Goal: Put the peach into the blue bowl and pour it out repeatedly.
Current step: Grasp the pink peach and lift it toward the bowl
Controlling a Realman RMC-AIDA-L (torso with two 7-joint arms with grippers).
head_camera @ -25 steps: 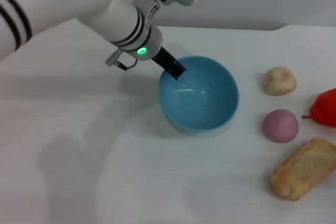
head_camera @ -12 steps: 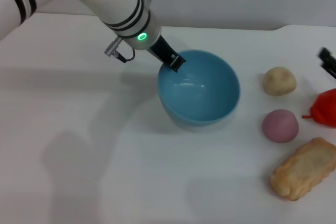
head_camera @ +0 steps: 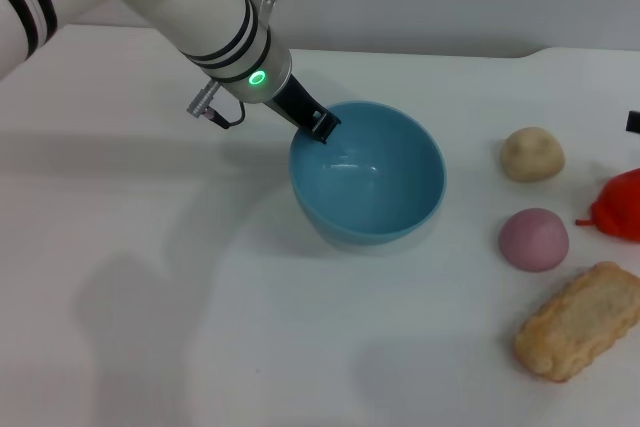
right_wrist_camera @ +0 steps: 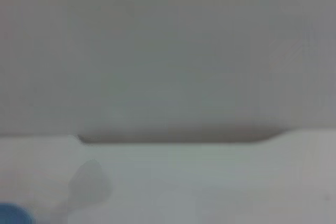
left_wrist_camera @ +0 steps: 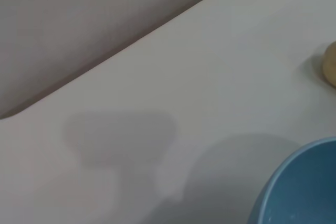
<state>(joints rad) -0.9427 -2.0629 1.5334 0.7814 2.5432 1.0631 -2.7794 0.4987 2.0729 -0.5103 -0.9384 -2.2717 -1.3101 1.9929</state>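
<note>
Head view: left gripper (head_camera: 322, 126) sits at the far-left rim of the blue bowl (head_camera: 367, 175), dark fingertips at the rim edge, apparently pinched on it, one tip inside and the rest outside. Left arm comes in from upper left, green light lit on the wrist. Bowl looks slightly tilted, opening facing up and a bit toward the camera; inside is bare, just glare spots. Peach (head_camera: 534, 239) lies on the white table (head_camera: 150, 327), well to the right of the bowl, apart from it, nothing touching it. Just behind the peach is a pale beige lump (head_camera: 532, 154); just in front, a tan bread-like block (head_camera: 579, 320); to its right at the frame edge, a red item (head_camera: 620, 205), partly cut off. Right gripper: only a small dark bit shows at the far right edge (head_camera: 633, 122), above the red item, can't tell whether open or closed. Left wrist view: bowl rim (left_wrist_camera: 299, 187) in one corner, table w/ shadows, sliver of the beige lump (left_wrist_camera: 331, 64) at the edge; own fingers not seen. Right wrist view: blurry table edge and wall, tiny blue patch of the bowl (right_wrist_camera: 13, 214) in the corner.
</note>
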